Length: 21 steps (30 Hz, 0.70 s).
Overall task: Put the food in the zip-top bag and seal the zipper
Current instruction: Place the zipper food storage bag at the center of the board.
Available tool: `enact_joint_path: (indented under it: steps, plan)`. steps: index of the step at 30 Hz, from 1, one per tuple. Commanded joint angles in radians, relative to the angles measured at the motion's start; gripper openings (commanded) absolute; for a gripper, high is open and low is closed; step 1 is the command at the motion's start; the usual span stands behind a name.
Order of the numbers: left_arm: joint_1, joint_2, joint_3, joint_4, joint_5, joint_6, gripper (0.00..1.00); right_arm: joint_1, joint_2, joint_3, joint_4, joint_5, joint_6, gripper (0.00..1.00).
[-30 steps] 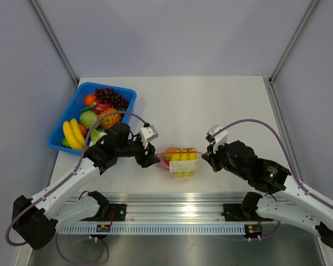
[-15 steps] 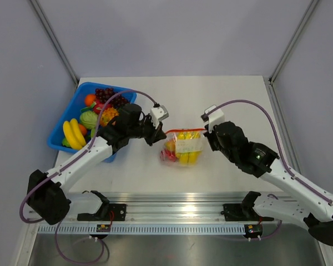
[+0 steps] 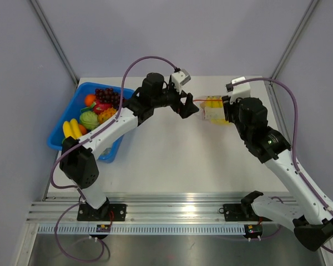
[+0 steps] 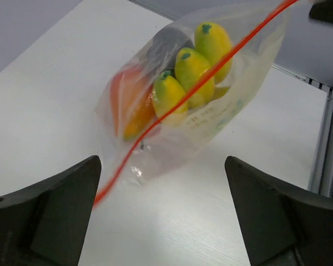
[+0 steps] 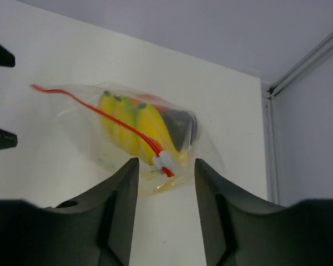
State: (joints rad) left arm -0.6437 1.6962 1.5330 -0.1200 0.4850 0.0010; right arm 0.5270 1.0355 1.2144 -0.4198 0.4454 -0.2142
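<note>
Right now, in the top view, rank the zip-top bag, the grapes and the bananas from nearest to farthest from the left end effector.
1. zip-top bag, just right of the left end effector.
2. grapes, in the blue tray's far end, to its left.
3. bananas, at the tray's near left side, farthest.

Zip-top bag (image 3: pixel 213 109) moved far-right; left claw (image 4: pixel 161 162) opened, released zipper (image 4: pixel 104 191); right claw (image 5: pixel 166 162) parted.
</note>
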Motion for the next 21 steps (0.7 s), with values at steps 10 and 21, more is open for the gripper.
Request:
enact_joint_path:
  steps: [10, 21]
  plan:
    - [-0.013, -0.310, -0.226, 0.029, -0.229, 0.022, 0.99, 0.001, -0.195, -0.224, -0.140, 0.041, 0.251, 0.92]
    - [-0.011, -0.760, -0.545, -0.076, -0.549, -0.130, 0.99, -0.001, 0.067, 0.054, -0.399, -0.043, 0.584, 0.99]
